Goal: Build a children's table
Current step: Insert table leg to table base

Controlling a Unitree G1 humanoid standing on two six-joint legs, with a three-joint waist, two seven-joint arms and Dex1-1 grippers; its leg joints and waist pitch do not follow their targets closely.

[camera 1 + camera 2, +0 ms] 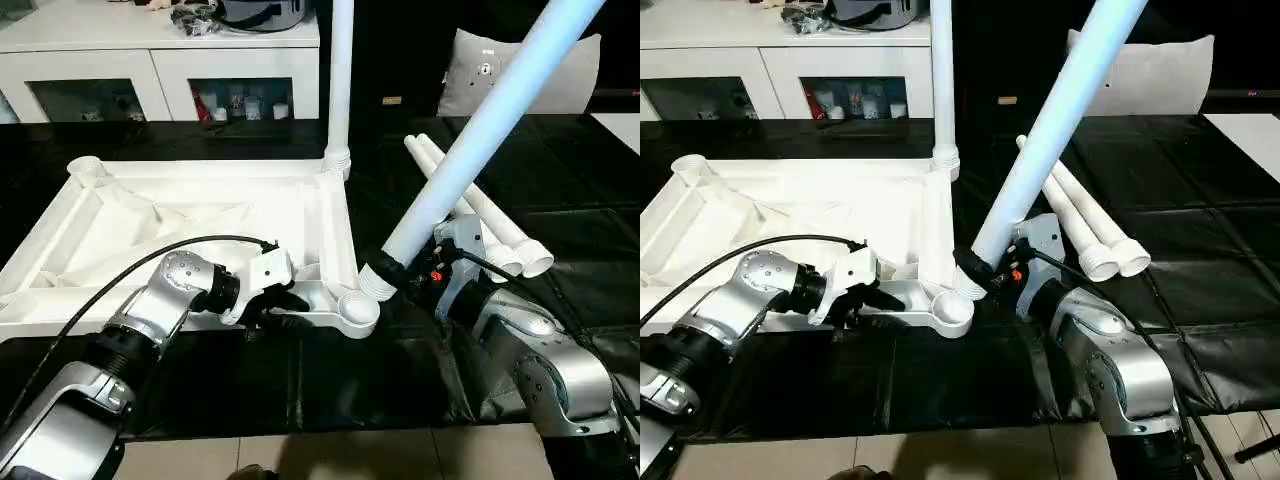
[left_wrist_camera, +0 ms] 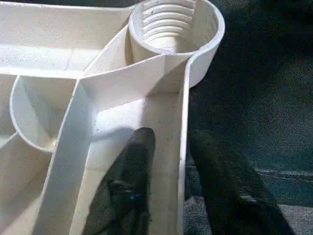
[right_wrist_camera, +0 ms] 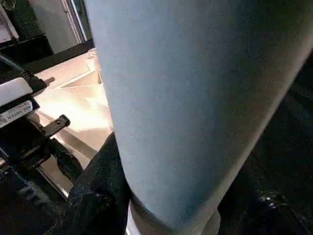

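The white tabletop point(image 1: 200, 215) lies ribbed side up on the black mat. One white leg point(image 1: 340, 80) stands upright in its far right corner socket. My left gripper point(image 1: 268, 305) is shut on the tabletop's near rim, one finger point(image 2: 129, 181) inside the wall and one outside, close to the empty near right socket point(image 1: 358, 312). My right gripper point(image 1: 400, 272) is shut on a second leg point(image 1: 490, 120), which tilts up to the right. Its threaded end point(image 1: 378, 280) sits just right of that socket's rim; I cannot tell if they touch. Two loose legs point(image 1: 500, 225) lie on the mat behind my right arm.
A white cabinet with glass doors point(image 1: 160, 70) runs along the back. A grey-white cushion-like panel point(image 1: 470, 70) leans at the back right. A black cable point(image 1: 130, 265) loops over my left forearm. Light floor point(image 1: 330, 455) begins at the mat's near edge.
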